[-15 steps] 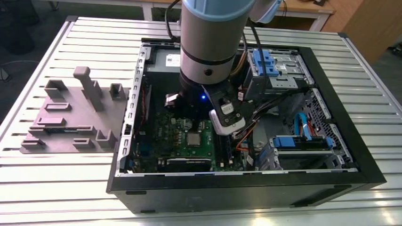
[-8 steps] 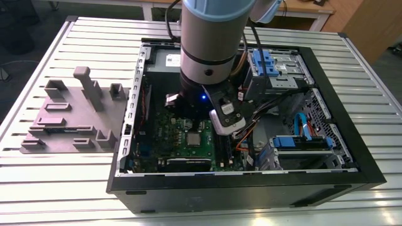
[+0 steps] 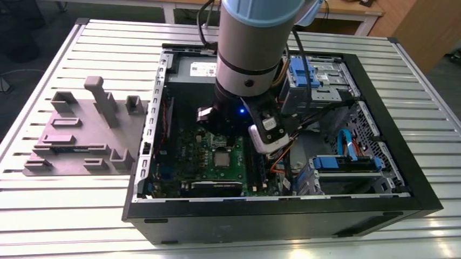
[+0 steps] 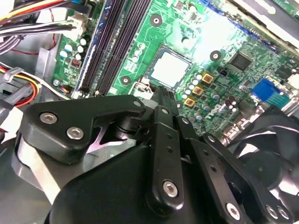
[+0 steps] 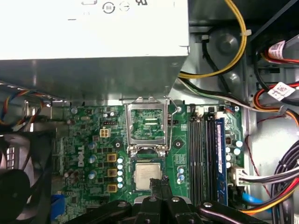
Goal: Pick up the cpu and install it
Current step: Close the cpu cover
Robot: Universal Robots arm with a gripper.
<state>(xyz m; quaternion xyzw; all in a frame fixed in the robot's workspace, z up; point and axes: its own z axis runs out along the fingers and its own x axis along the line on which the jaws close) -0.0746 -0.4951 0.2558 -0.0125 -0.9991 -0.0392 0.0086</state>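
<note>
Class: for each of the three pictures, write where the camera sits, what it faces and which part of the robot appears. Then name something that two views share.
Exterior view: off the arm, above and outside the open computer case, looking down into it; the arm shows.
First wrist view: on the arm, looking straight down on the green motherboard; the tool shows.
Second wrist view: on the arm, looking slantwise along the tool onto the motherboard.
Shared: both wrist views show the cpu on the motherboard, close by the tool's tip.
</note>
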